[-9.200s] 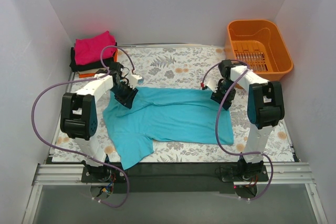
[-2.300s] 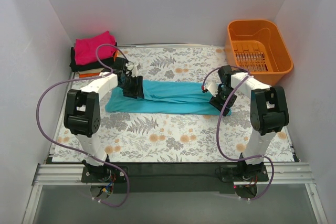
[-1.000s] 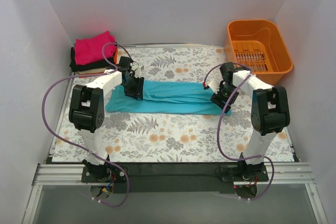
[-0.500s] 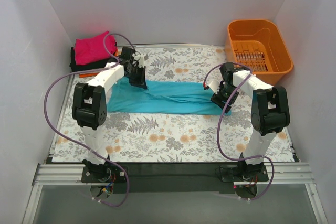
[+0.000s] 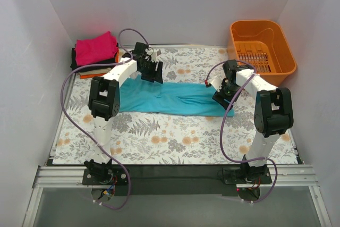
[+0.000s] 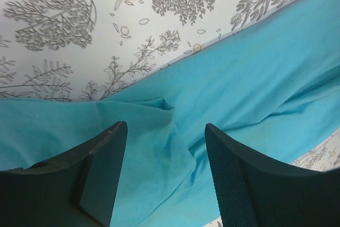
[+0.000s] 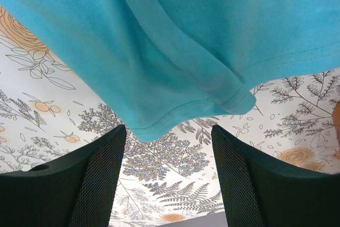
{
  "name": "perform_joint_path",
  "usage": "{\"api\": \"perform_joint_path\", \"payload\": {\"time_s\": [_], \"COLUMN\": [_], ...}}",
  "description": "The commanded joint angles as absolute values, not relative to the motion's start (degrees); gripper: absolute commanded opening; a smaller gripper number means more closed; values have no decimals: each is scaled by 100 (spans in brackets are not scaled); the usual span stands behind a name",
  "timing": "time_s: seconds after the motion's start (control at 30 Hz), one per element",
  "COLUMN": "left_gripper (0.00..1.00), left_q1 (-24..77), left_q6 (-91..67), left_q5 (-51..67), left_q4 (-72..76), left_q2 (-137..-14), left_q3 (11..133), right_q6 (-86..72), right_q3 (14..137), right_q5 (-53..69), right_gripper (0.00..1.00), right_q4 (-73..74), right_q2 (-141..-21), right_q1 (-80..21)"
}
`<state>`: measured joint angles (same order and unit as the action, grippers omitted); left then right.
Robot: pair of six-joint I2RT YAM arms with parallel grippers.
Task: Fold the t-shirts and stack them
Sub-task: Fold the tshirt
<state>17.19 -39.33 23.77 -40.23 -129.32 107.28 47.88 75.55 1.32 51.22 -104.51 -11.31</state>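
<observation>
The teal t-shirt [image 5: 170, 98] lies folded into a long band across the middle of the floral cloth. My left gripper [image 5: 154, 73] is open and empty above the band's far left edge; the left wrist view shows teal cloth [image 6: 228, 94] between its fingers [image 6: 101, 168]. My right gripper [image 5: 221, 95] is open and empty over the band's right end, whose hem [image 7: 175, 115] shows in the right wrist view. A folded magenta-pink shirt [image 5: 95, 47] lies on a black one [image 5: 85, 66] and an orange one [image 5: 93, 74] at the back left.
An orange plastic basket [image 5: 261, 50] stands at the back right. The floral tablecloth [image 5: 170, 142] covers the table. White walls close the left, back and right sides. Purple cables loop from both arms.
Over nine seconds the spread teal shirt was folded into a narrow band. In the last second my left gripper let go and moved back-right; my right gripper hardly moved.
</observation>
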Motion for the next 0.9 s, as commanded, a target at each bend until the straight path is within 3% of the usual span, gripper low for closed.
{"api": "perform_joint_path", "payload": {"time_s": [0.0,0.2,0.57,0.87], "left_gripper": [56,52,47,45], "left_q1": [1469,906,818,773], "left_q6": [-3622,-3086,-2663,-2610], "left_q5": [2189,2066,1371,1608], "left_q4": [-3911,-3955,-3419,-3498], "left_q2": [-12428,-12734,-13253,-13597], "left_q3": [10899,11284,11241,11338], "right_q6": [4755,4729,4676,4676], "right_q3": [7778,7840,7901,7901], "right_q5": [237,290,290,220], "right_gripper": [61,61,61,61], "right_q4": [5326,5353,5379,5405], "right_q2": [-10345,-10362,-10415,-10450], "right_q1": [-1116,-1125,-1116,-1116]}}
